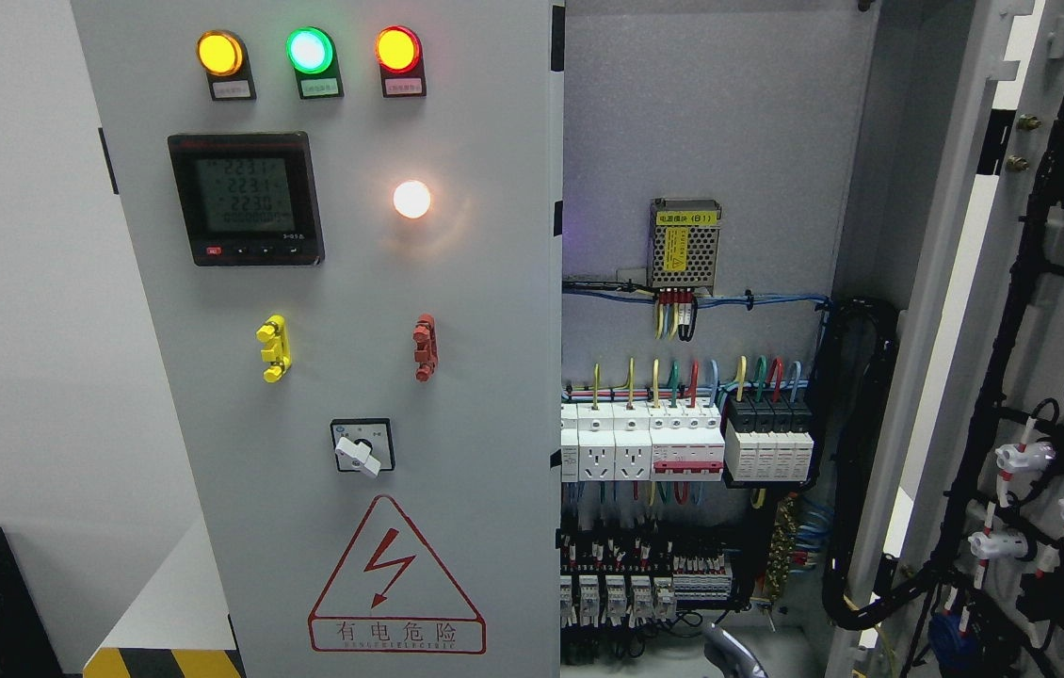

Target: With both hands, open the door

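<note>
Standing wide open right of the closed left door (325, 377), the right door (1040, 377) exposes the breakers (683, 443). Below them a grey robot hand (730, 654) peeks in; its grip can't be told. Next likely: the open cabinet.

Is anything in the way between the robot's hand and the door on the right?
Nothing visible blocks it. Only a grey bit of a hand shows at the bottom edge, below the wiring. The right door already stands swung open, and the left door is closed.
</note>
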